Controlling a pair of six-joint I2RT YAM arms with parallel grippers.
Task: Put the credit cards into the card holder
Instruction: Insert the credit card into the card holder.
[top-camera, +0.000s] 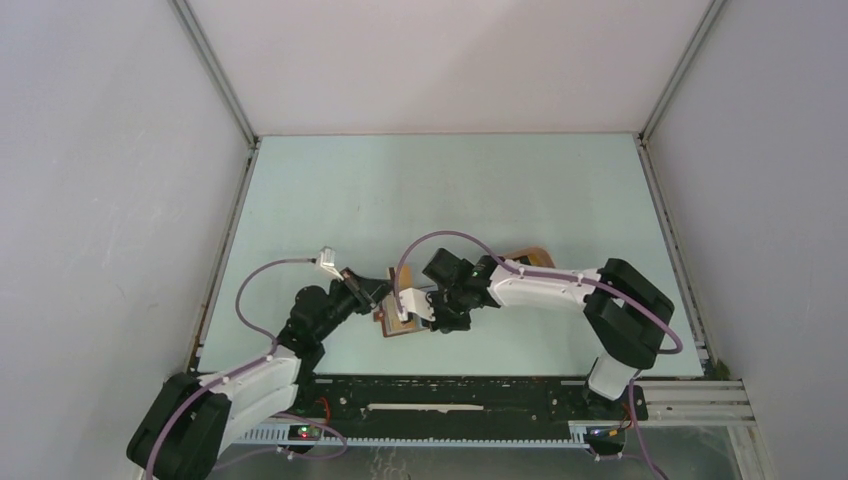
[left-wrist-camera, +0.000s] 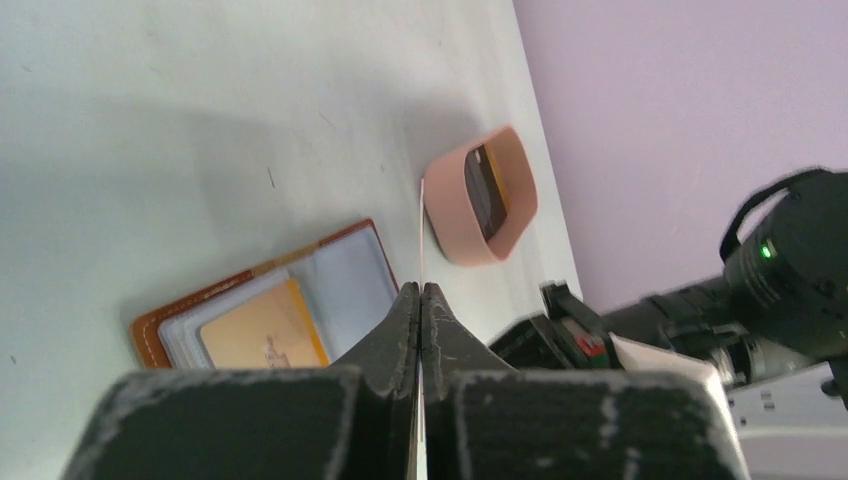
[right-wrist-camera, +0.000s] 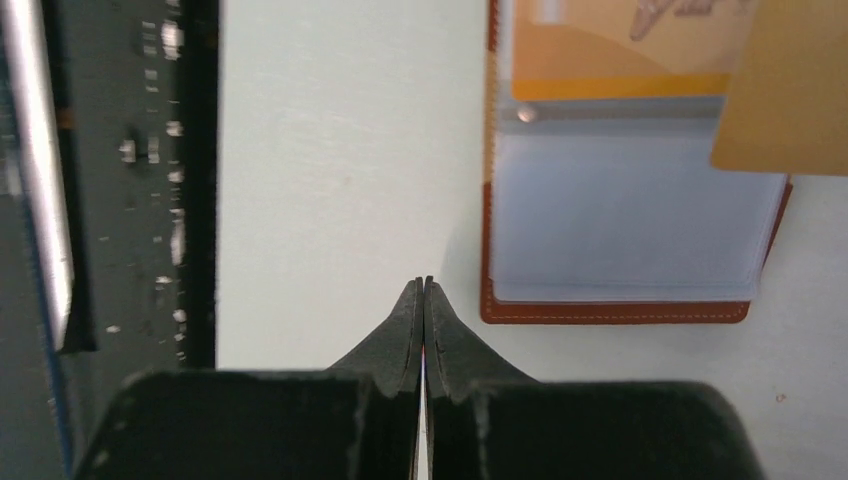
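left claw (left-wrist-camera: 422, 288): closed tight on a thin card, its two dark fingers pressed together above the open wallet.
held card (left-wrist-camera: 422, 225): from the left wrist it shows edge-on, a pale upright sliver sticking out past the fingertips. In the right wrist view a tan-yellow card slants across the wallet's right side. Whether it touches a pocket cannot be told.
right claw (right-wrist-camera: 426, 285): closed, with nothing visible between its fingers. The tips hang low over bare table just beside the wallet's stitched edge, apart from it.
wallet (right-wrist-camera: 620, 220): reddish-brown, lying open and flat with its clear grey-blue pockets facing up. It sits close to the table's near edge, about midway along it, between the two claws.
pocketed card (left-wrist-camera: 262, 325): tan-yellow, lying inside a clear pocket on one half of the wallet.
tray (left-wrist-camera: 455, 215): pink and oval, on the table beyond the wallet and apart from it, toward the right side. In the overhead view the right arm partly hides it.
tray cards (left-wrist-camera: 485, 190): a dark one and a tan-yellow one lying inside the tray.
table (top-camera: 450, 190): pale green, flat, walled in on three sides by white panels.
black rail (right-wrist-camera: 130, 180): runs along the table's near edge, near the right claw.
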